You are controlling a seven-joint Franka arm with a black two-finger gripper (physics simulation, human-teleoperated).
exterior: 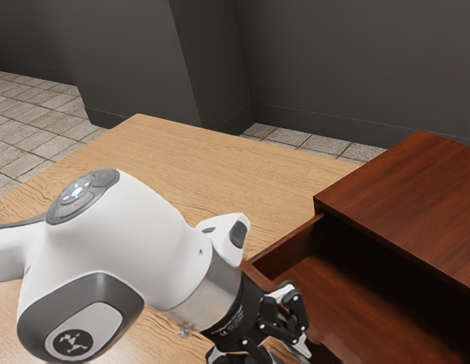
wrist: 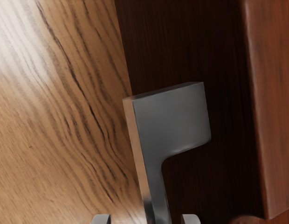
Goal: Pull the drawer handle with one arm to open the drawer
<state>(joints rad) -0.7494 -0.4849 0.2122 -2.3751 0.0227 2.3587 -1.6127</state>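
Note:
A dark red wooden cabinet [exterior: 417, 197] stands on the table at the exterior view's right. Its drawer [exterior: 289, 250] is pulled partly out toward the arm, and its inside shows. My black gripper [exterior: 286, 327] hangs at the drawer's front, low in the exterior view. In the wrist view the grey metal handle [wrist: 170, 126] juts from the drawer front [wrist: 191, 51], and its bar runs down between my fingertips [wrist: 100, 219]. My gripper [wrist: 144, 219] straddles that bar with a gap on each side, so it is open.
The light wooden table [exterior: 182, 163] stretches away behind the arm. Grey walls and a tiled floor [exterior: 30, 121] lie beyond it. My white arm [exterior: 121, 250] takes up the exterior view's lower left.

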